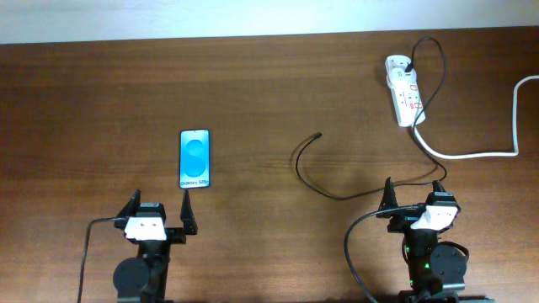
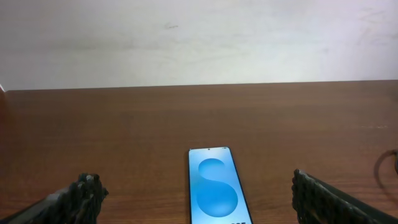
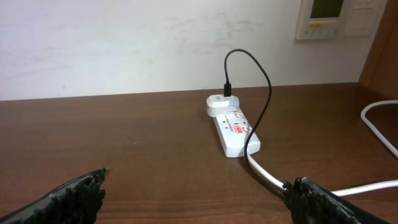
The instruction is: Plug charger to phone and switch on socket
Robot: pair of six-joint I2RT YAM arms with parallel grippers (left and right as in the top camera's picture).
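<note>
The left arm's fingers stand wide apart, holding nothing. Just beyond them the phone lies flat on the tabletop, its long axis running near to far and its text end nearest. Right of centre the charger curves loosely, its free tip pointing far and right. The right arm's fingers gape wide, empty. At far right the socket runs near to far, with the charger plugged in at its far end and the white cord leaving its near end.
</note>
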